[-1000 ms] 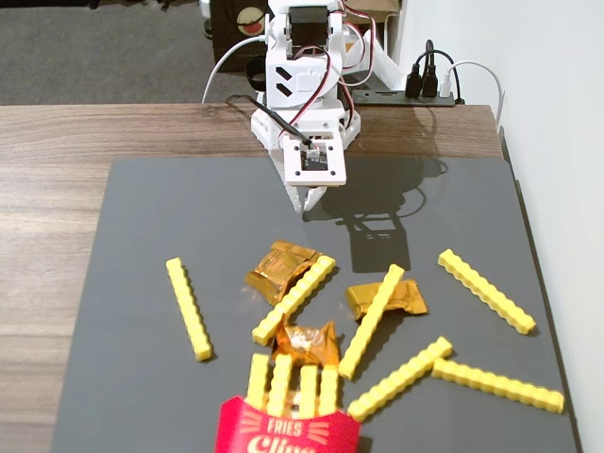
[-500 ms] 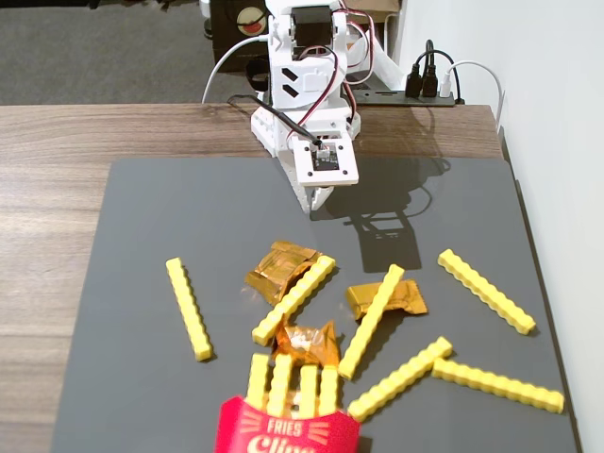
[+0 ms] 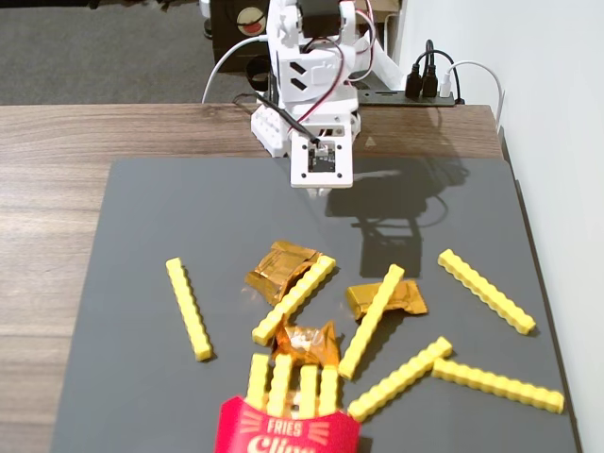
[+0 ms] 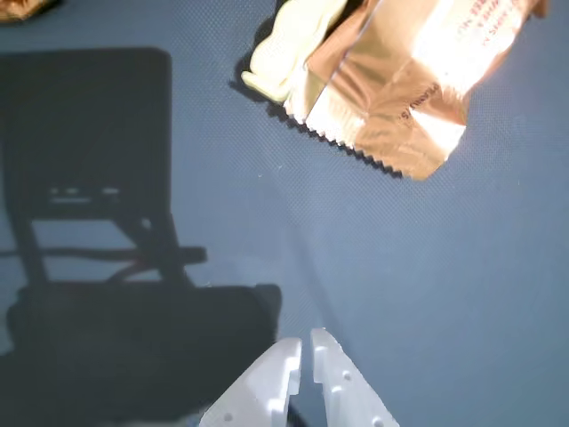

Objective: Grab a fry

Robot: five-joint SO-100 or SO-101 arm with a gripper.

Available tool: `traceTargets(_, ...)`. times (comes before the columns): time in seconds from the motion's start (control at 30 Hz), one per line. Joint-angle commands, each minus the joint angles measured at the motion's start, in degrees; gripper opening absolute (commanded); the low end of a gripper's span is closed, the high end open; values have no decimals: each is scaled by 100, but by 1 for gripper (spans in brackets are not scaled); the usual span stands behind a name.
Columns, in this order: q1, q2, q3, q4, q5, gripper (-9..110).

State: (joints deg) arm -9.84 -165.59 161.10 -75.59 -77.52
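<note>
Several yellow studded fries lie on the grey mat (image 3: 142, 236): one at the left (image 3: 189, 309), two in the middle (image 3: 294, 298) (image 3: 371, 321), and three at the right (image 3: 485, 291) (image 3: 398, 378) (image 3: 497, 385). More fries stand in the red carton (image 3: 286, 432). My gripper (image 3: 325, 192) hangs over the mat's far edge, well away from the fries. In the wrist view the gripper (image 4: 306, 342) is empty, its white fingers almost together, above bare mat. A pale fry end (image 4: 286, 53) shows at the top, partly under a gold wrapper (image 4: 400, 89).
Three crumpled gold foil wrappers (image 3: 278, 267) (image 3: 387, 298) (image 3: 307, 344) lie among the middle fries. The mat sits on a wooden table (image 3: 57, 142). A white wall runs along the right side. A power strip with plugs (image 3: 429, 90) is behind the arm base.
</note>
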Motion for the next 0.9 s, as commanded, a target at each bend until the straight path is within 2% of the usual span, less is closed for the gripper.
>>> traceTargets(0.0,-325,782,-773,132,615,1)
traceTargets(0.4,-1274,3375,-3067,53,2575,1)
traceTargets(0.87,-1187,5089,-5546,-422,2856,1)
